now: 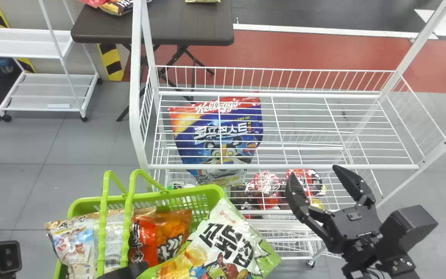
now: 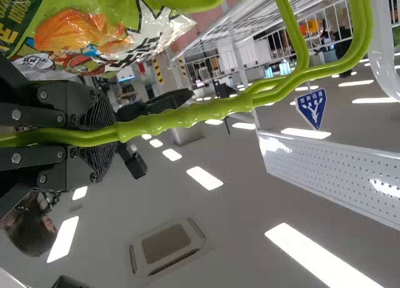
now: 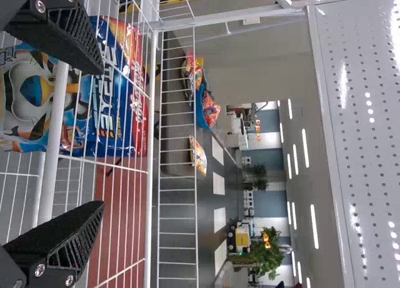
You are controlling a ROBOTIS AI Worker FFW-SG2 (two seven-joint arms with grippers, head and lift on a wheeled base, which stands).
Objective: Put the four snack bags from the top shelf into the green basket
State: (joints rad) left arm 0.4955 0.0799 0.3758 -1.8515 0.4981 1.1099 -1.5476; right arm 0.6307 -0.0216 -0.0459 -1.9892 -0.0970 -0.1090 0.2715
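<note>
Four-plus snack bags (image 1: 227, 248) in one green basket (image 1: 192, 192) — left gripper (image 1: 124, 271) clamped on two handles (image 1: 127, 217), right gripper (image 1: 314, 171) wide open, empty.

The right arm (image 1: 412, 226) is boxy and black, with ridged, tapering fingers (image 3: 59, 238) and silver screws (image 3: 40, 270).

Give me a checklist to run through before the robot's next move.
1. Left gripper shut on the handles of the green basket: ok.
2. Right gripper open and holding nothing: ok.
3. At least four snack bags in the basket: ok.
4. Green-and-white bag fully inside the rim: not ok, it juts over.
5. Blue bag below the wires of the top shelf: ok.
6. Basket supported from underneath: cannot tell.
</note>
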